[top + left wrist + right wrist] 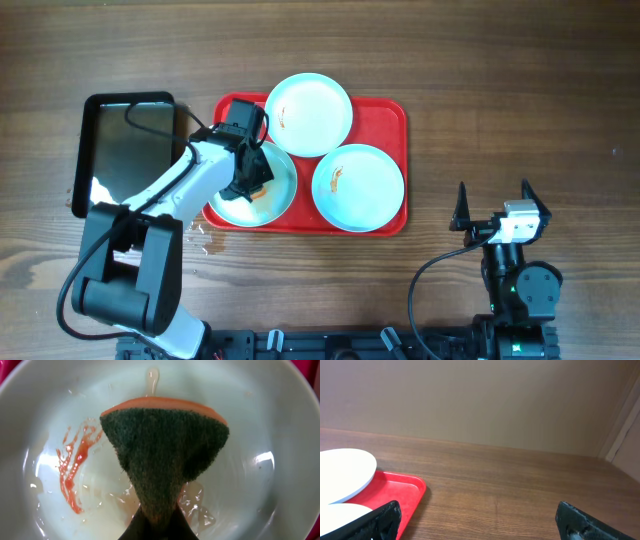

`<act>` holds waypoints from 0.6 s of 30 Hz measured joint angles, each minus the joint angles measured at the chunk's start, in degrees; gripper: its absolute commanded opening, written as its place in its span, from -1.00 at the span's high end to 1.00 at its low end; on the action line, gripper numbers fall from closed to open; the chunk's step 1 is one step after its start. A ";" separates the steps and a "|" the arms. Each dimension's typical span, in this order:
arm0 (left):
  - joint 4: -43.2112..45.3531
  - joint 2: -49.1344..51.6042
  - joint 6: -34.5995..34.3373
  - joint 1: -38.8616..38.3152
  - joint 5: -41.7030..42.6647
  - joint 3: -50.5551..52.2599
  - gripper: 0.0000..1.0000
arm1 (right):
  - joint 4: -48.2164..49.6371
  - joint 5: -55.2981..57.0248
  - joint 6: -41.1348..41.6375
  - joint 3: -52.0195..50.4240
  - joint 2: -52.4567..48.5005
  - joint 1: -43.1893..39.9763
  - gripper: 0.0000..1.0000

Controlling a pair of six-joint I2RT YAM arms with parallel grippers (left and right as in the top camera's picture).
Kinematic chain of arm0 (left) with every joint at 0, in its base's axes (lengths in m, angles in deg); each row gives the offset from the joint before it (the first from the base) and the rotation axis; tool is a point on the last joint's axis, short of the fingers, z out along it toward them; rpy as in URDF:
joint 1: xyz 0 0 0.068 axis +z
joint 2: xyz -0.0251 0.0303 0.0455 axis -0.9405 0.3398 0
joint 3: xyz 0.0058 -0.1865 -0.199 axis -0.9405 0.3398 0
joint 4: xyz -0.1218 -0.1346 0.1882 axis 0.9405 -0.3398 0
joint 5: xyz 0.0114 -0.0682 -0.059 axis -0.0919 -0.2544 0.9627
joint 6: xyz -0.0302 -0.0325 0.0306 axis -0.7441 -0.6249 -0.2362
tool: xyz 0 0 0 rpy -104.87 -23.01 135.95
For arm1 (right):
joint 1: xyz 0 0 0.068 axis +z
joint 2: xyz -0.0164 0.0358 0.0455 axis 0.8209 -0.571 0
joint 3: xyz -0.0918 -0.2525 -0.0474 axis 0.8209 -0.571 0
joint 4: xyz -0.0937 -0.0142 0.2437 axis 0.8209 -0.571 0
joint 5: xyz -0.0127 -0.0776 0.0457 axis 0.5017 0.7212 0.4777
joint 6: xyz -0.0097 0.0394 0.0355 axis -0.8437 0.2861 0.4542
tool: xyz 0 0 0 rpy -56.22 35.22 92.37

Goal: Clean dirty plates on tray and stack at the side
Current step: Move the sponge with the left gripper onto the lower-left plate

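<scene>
Three pale plates sit on the red tray [393, 112]. The front-left plate [282, 195] is under my left gripper [250, 186], which is shut on a green-and-orange sponge [165, 455] pressed into that plate [270, 420]. An orange-red smear [75, 467] and wet streaks lie on it. The back plate [309, 114] and the front-right plate [358, 187] each carry a small orange smear. My right gripper [493, 205] is open and empty over the bare table, right of the tray [405, 490].
A glossy black tray [125, 150] lies left of the red tray. Small water spots [200, 236] mark the table by the red tray's front-left corner. Bare wood lies right of the tray.
</scene>
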 measured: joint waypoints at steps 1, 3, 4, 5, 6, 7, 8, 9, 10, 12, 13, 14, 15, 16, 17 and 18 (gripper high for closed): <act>-0.37 0.00 -0.02 0.00 0.50 0.00 0.92 | 0.00 0.00 0.00 0.00 0.00 0.00 -0.99; -1.01 -1.03 -0.02 0.00 2.21 0.00 0.92 | 0.00 0.00 0.00 0.00 0.00 0.00 -1.00; -1.05 -2.10 -0.02 0.00 2.95 0.02 0.92 | 0.00 0.00 0.00 0.00 0.00 0.00 -0.99; -1.05 -4.90 -0.02 -0.13 3.72 0.02 0.92 | 0.00 0.00 0.00 0.00 0.00 0.00 -1.00; -1.03 -7.76 0.15 -0.35 4.39 0.00 0.92 | 0.00 0.00 0.02 0.00 0.00 0.00 -1.00; -0.98 -9.99 0.22 -1.07 4.76 0.00 0.92 | 0.00 0.00 0.00 0.00 0.00 0.00 -0.99; -0.59 -10.51 0.22 -2.08 5.07 0.00 0.92 | 0.00 0.00 0.00 0.00 0.00 0.00 -0.99; 0.98 -10.36 0.26 -3.04 5.18 0.24 0.92 | 0.00 0.00 0.00 0.00 0.00 0.00 -1.00; 3.58 -9.60 0.42 -4.46 5.46 0.81 0.92 | 0.00 0.00 0.00 0.00 0.00 0.00 -0.99; 7.80 -7.45 0.61 -6.36 6.01 2.62 0.92 | 0.00 0.00 0.00 0.00 0.00 0.00 -0.99; 9.79 -5.53 0.63 -7.06 6.08 4.00 0.92 | 0.00 0.00 0.00 0.00 0.00 0.00 -1.00; 10.49 -3.87 0.63 -7.13 6.10 4.76 0.92 | 0.00 0.00 0.02 0.00 0.00 0.00 -0.99; 10.69 -2.12 0.63 -7.08 5.95 5.16 0.92 | 0.00 0.00 0.00 0.00 0.00 0.00 -1.00; 10.95 -1.42 0.63 -6.88 5.79 5.16 0.92 | 0.00 0.00 0.00 0.00 0.00 0.00 -1.00; 10.99 -1.36 0.63 -6.78 5.68 5.16 0.92 | 0.00 0.00 0.00 0.00 0.00 0.00 -1.00; 10.99 -1.33 0.63 -6.78 5.55 5.16 0.92 | 0.00 0.00 0.02 0.00 0.00 0.00 -1.00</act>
